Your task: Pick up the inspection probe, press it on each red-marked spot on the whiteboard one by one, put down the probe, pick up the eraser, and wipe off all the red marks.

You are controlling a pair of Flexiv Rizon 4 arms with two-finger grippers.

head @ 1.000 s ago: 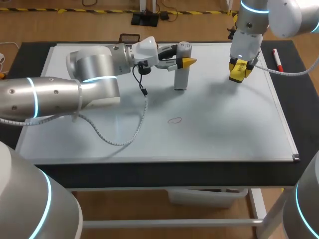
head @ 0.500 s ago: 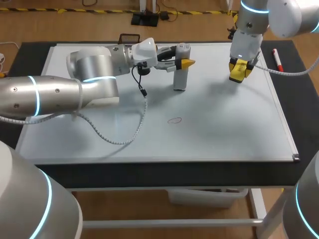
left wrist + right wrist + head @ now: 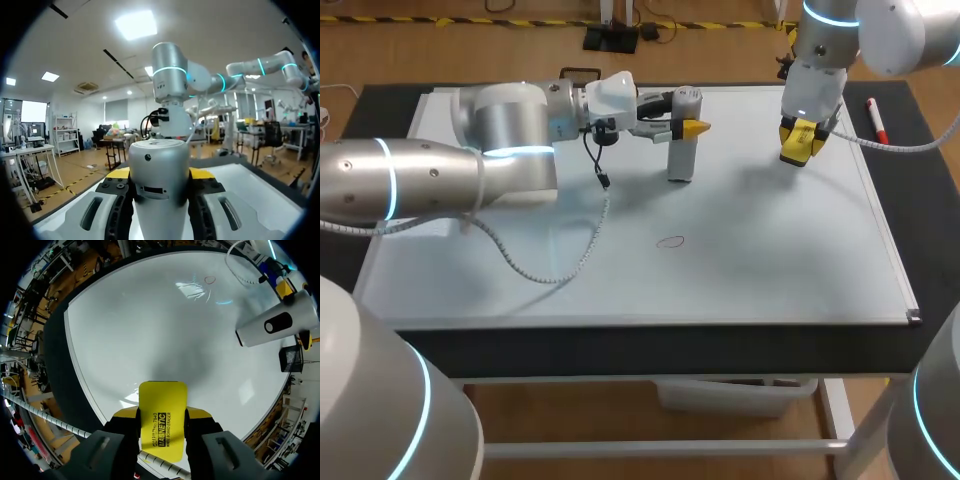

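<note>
We are looking down on a whiteboard [image 3: 770,260] lying flat on a dark table [image 3: 620,345]. Our left gripper [image 3: 692,127] is clamping the grey inspection probe [image 3: 684,150] from both sides, holding it upright with its base down at the board's far middle. Our right gripper [image 3: 799,140] is pinching the yellow eraser [image 3: 161,410] over the board's far right (well apart from the probe). A small red mark [image 3: 670,241] is sitting near the board's centre, and a red marker [image 3: 876,120] is lying just beside its right edge.
</note>
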